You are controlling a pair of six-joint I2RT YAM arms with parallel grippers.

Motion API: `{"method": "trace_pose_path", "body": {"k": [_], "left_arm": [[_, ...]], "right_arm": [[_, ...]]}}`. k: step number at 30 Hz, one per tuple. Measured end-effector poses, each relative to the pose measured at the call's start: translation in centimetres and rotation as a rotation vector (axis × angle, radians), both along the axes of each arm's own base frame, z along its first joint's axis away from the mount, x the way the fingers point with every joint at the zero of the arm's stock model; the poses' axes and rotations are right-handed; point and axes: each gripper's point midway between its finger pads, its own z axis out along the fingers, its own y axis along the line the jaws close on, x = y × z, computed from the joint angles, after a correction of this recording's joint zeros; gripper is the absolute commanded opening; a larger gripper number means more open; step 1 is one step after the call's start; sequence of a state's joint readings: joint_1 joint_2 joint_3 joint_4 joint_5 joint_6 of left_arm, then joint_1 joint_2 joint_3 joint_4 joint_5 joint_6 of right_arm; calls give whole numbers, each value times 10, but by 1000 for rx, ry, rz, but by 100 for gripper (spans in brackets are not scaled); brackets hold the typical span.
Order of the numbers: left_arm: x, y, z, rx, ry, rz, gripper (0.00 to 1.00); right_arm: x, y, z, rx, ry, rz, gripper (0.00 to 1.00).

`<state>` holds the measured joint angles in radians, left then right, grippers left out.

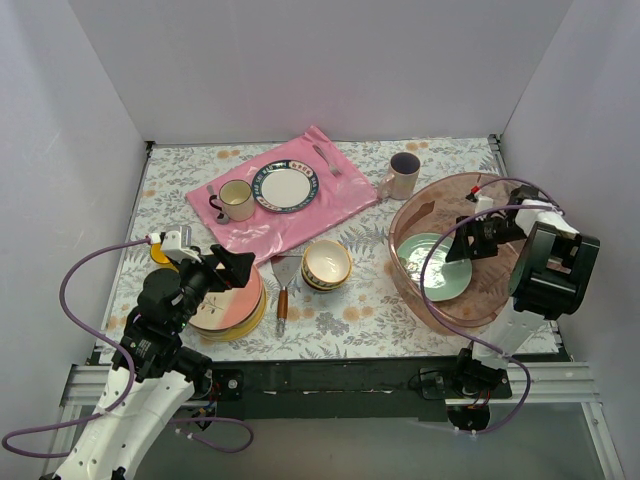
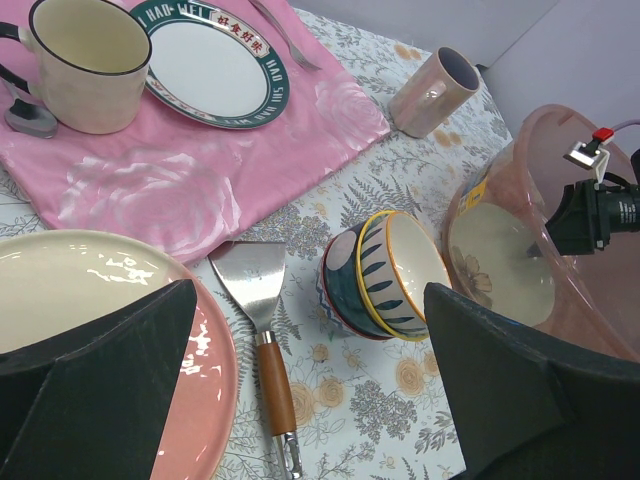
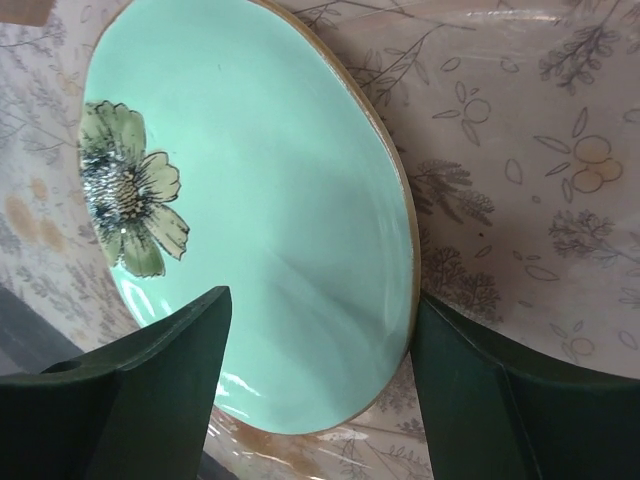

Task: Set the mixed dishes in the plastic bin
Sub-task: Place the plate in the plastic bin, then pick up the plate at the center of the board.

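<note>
Lying inside the plastic bin [image 1: 478, 305], the mint-green plate [image 1: 430, 268] is where you want it, flower side up and seemingly tilted toward the wall. Your right pincer [image 3: 320, 300] hangs just over it with its fingers spread to either side, holding nothing. One finger sits right beside the plate's brown rim. If you pull out at a slant, that finger could hook the rim and drag the plate up the wall. It could also nudge the bin itself, which looks light enough to skid on the counter [image 1: 360, 320].

Your left pincer [image 1: 232, 266] is spread as wide as it goes, empty, above the stack of cream and pink plates [image 1: 235, 310]. These look glazed and slick. A grip on the edge could take two plates at once, or let the top one slip out on the way across.

Further out, the stacked bowls [image 1: 326, 264] stand between the two arms. The spatula [image 1: 282, 290] lies just beside the stack, so a low sweep could knock either one. The pinkish mug [image 1: 404, 175] waits near the bin's far side. On the pink mat [image 1: 300, 225], leave the blue-rimmed plate [image 1: 285, 187] and the cream mug [image 1: 237, 199] alone. Grabbing those would be the easiest mistake.
</note>
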<state>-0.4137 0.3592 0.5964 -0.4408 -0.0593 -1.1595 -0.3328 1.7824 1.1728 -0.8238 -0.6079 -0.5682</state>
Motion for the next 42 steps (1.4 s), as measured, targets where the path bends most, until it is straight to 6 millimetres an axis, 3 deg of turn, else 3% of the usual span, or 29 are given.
{"method": "trace_pose_path", "body": {"k": [10,17,28,34,42], "left_arm": [[1,0,-1,2,5,0,98],[1,0,-1,-2,7,2,98],[-4,-3,-8,-94,85,23,98],[-8,-10,-10,-165,146,12,98],[-8,-23,-23,-217,287,-7,98]], "right_arm": [[8,-13,1,-128,-38,3,90],[12,-22,22,-206,-117,2,98],[18,-24,71,-305,-304,33,99],[17,-4,107,-314,-437,79,99],[5,55,162,-206,-654,217,99]]}}
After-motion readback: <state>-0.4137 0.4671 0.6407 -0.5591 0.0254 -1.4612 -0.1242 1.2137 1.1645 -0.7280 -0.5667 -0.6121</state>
